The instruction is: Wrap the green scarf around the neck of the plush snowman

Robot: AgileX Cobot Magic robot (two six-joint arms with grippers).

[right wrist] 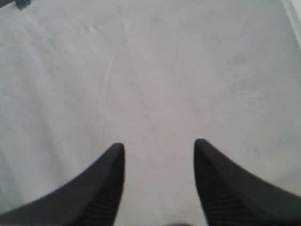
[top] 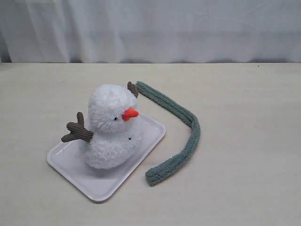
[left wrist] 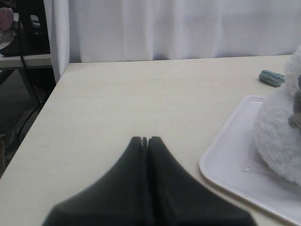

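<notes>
On the pale table (top: 244, 179), from left: the left gripper (left wrist: 145, 140), fingers pressed together on nothing; the plush snowman (top: 113, 125) upright on a white tray (top: 61, 162); the green scarf (top: 194, 136) curved loose beside the tray, one end by the snowman's far twig arm (top: 133, 88); the right gripper (right wrist: 159, 146), fingers partly open, empty. Nothing is wrapped yet. A tug on the fuzzy strip could, I'd judge, snag that arm and tip the light toy or slide its tray. Only the exterior view shows the scarf whole, though neither gripper; only the wrist views show the fingers.
</notes>
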